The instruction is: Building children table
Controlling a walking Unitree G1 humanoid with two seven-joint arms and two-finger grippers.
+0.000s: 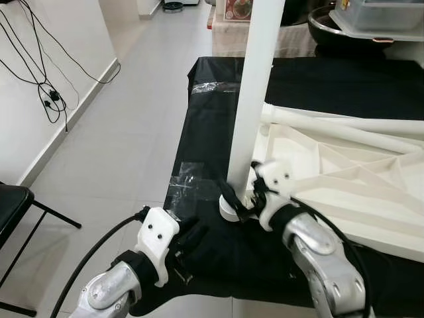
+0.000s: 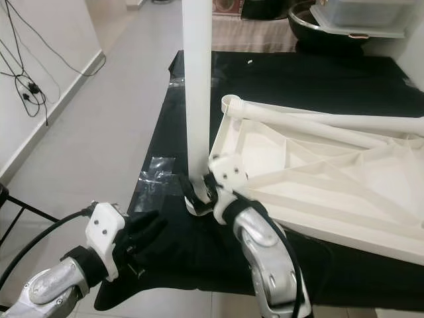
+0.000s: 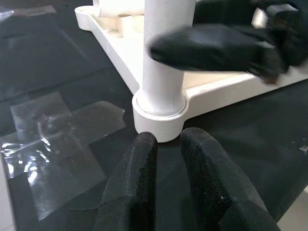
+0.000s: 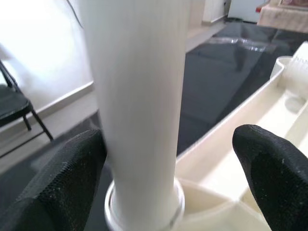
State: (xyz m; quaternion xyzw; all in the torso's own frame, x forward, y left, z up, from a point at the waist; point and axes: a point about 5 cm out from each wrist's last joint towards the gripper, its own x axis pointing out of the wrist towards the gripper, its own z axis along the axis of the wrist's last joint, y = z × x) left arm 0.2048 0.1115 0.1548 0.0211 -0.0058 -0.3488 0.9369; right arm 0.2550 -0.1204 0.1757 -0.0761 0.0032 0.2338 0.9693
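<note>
At far left, black cables hang down the white wall, and a black folding chair stands on the tiled floor below them. Patches of clear tape lie on the black cloth covering the work surface. The left gripper hovers low over the cloth at its near edge, fingers narrowly parted and empty, their tips just short of the corner socket.

A white table leg stands upright in that socket, at the near left corner of the upturned white tabletop, which lies ribbed side up on the cloth. The right gripper sits at the leg's base with its fingers spread wide on either side of it; the right wrist view shows the left-hand pad beside the leg and the other well clear. Another leg lies across the tabletop's far side.

Far right, a dark bowl sits beside a clear plastic lidded box; their contents cannot be made out.
</note>
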